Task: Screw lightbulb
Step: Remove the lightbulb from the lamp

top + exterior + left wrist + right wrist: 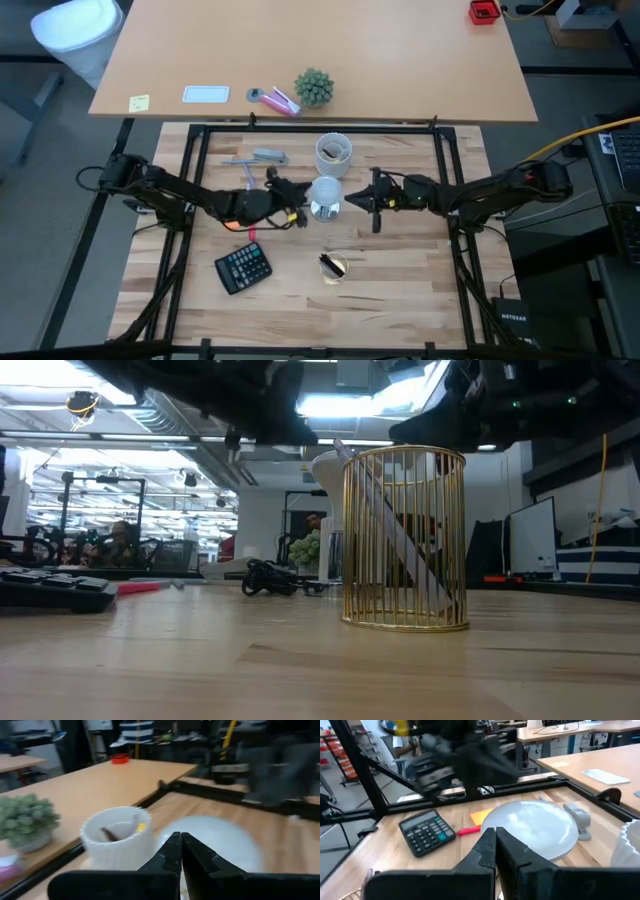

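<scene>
The white lightbulb (325,192) stands upright at the table's middle with its base in the round silver socket (322,211). It fills the space just beyond the fingers in the left wrist view (215,845) and the right wrist view (540,827). My left gripper (301,212) is shut, level, right beside the bulb's left side. My right gripper (352,200) is shut, level, right beside the bulb's right side. The bulb's screw base is hidden. My left gripper's shut fingertips (176,842) point level at the bulb from the table's left; I cannot tell whether they touch it or the socket. My right gripper's shut fingertips (492,837) point level at the bulb from the table's right; I cannot tell whether they touch it.
A white ribbed cup (333,152) stands just beyond the bulb. A gold wire holder (333,266) and a black calculator (243,268) stand nearer the front. A grey tool (262,157), a red pen (467,831) and an orange note (481,816) lie to the left.
</scene>
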